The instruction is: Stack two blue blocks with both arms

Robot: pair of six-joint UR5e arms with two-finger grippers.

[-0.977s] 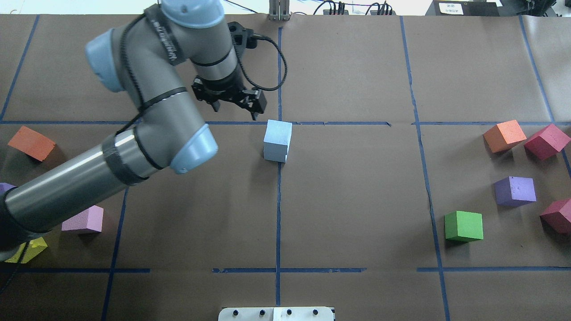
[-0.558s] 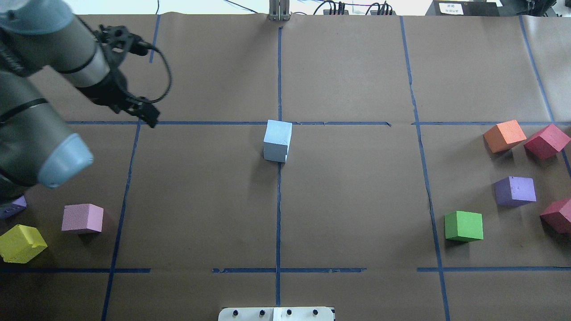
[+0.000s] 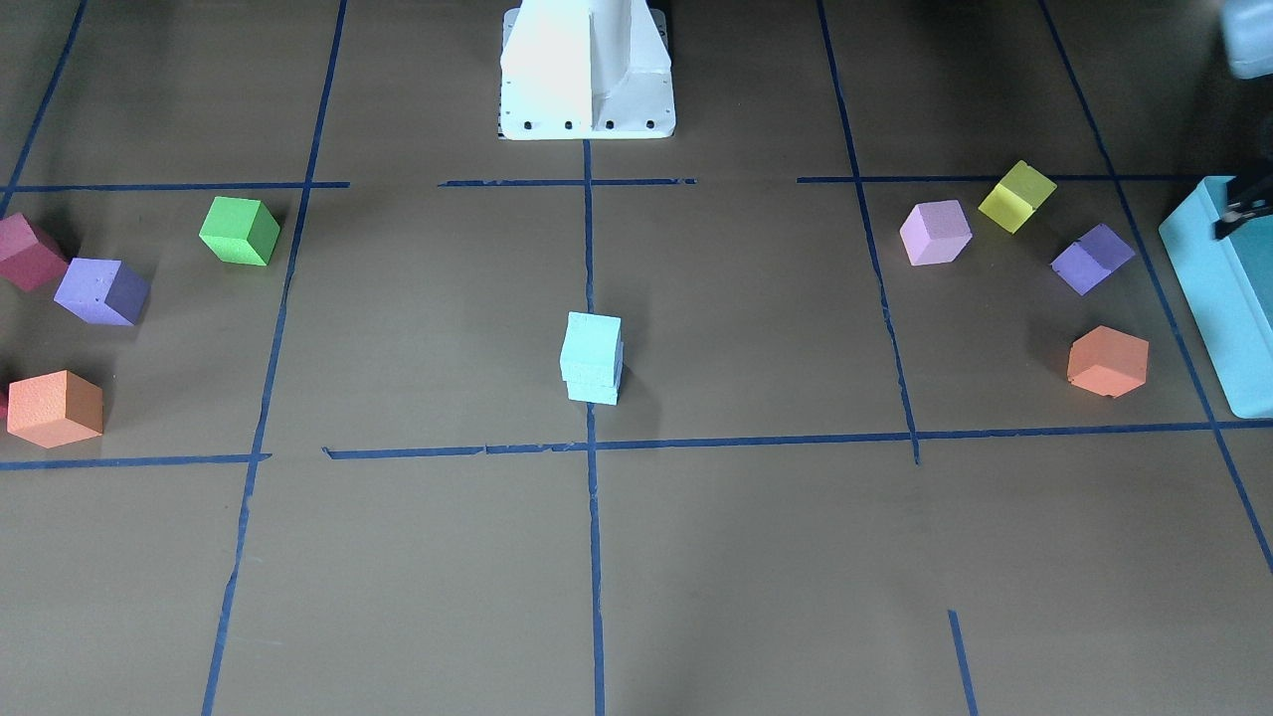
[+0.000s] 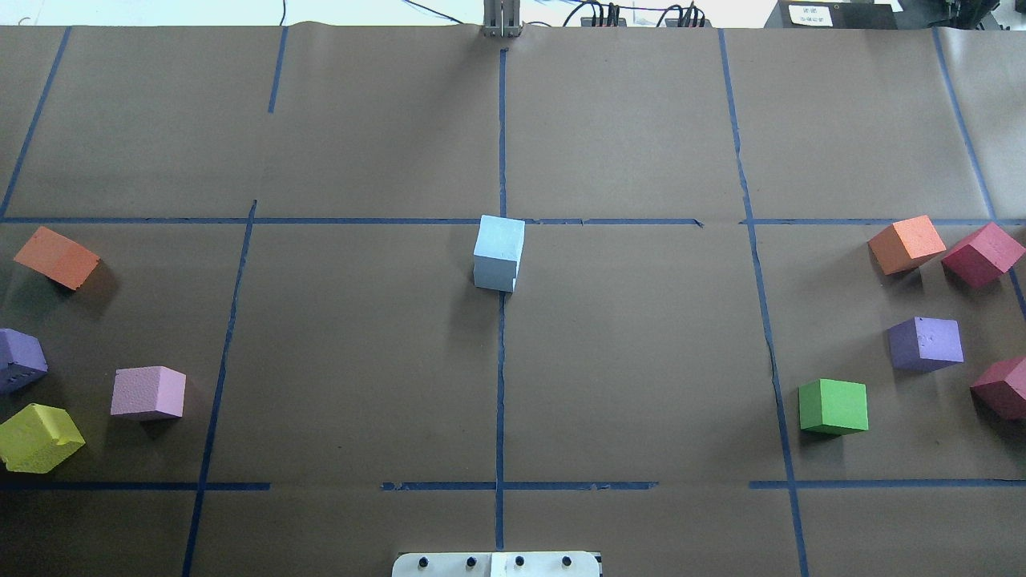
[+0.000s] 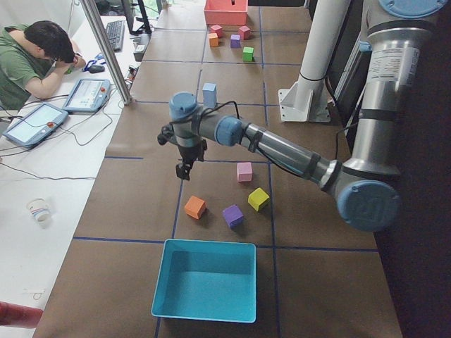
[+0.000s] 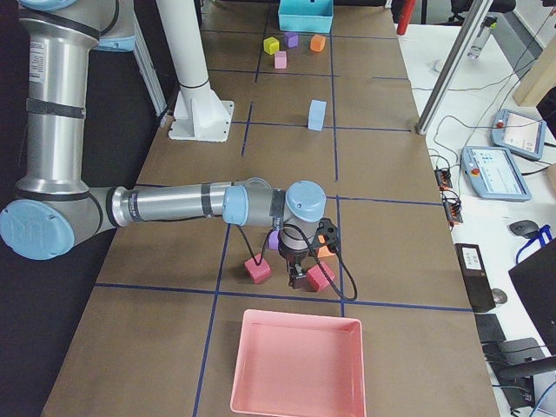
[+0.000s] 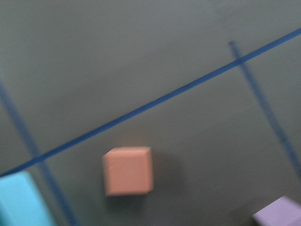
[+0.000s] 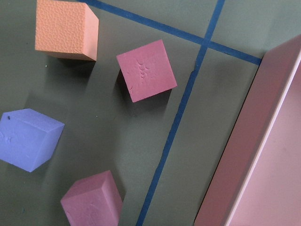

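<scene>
Two light-blue blocks stand stacked at the table's centre: the top block [image 4: 499, 239] sits on the lower block [image 4: 493, 279], slightly offset. The stack also shows in the front view [image 3: 593, 356], the left side view [image 5: 209, 94] and the right side view [image 6: 317, 114]. No gripper touches it. My left gripper [image 5: 184, 170] hangs above the table far to the left, near an orange cube [image 7: 128, 170]. My right gripper [image 6: 301, 278] hangs high over the red cubes [image 8: 146, 70] at the far right. The left one is open. I cannot tell whether the right one is open or shut.
Orange [image 4: 56, 256], purple [image 4: 20, 359], pink [image 4: 148, 393] and yellow [image 4: 38, 437] cubes lie at the left. Orange [image 4: 906, 243], red [image 4: 982, 254], purple [image 4: 926, 343] and green [image 4: 834, 406] cubes lie at the right. A teal box [image 5: 204, 282] and a pink tray [image 6: 295, 365] stand at the table's ends.
My left arm has swung away from beside the blue stack to the left and out of the overhead view. The stack has not moved.
</scene>
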